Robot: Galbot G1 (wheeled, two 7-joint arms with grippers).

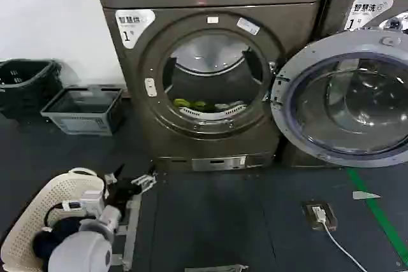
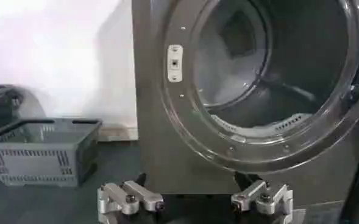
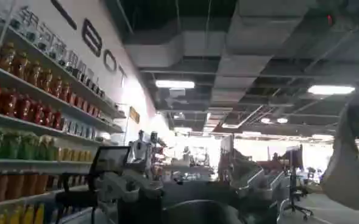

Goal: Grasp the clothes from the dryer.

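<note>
Head view: the left pincer (image 1: pixel 131 181) hangs low with fingers spread and empty. Ahead and above it stands the large bronze-grey front-loading dryer (image 1: pixel 210 74), round glass door swung aside, with small yellow-green fabric clothes (image 1: pixel 191 104) lying in its drum.

Left wrist view: the left pincer (image 2: pixel 194 201) gapes before the porthole.

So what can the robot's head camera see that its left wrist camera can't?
Only the head view has the yellow-green clothes lying in the drum, the open glass door swung to the right, the white "1" sticker, the cream laundry basket by the robot, and a cable on the floor.

Only the left wrist view gives a close look at the open left gripper and the door latch plate.

Both share the dryer porthole and the grey plastic basket on the floor.
</note>
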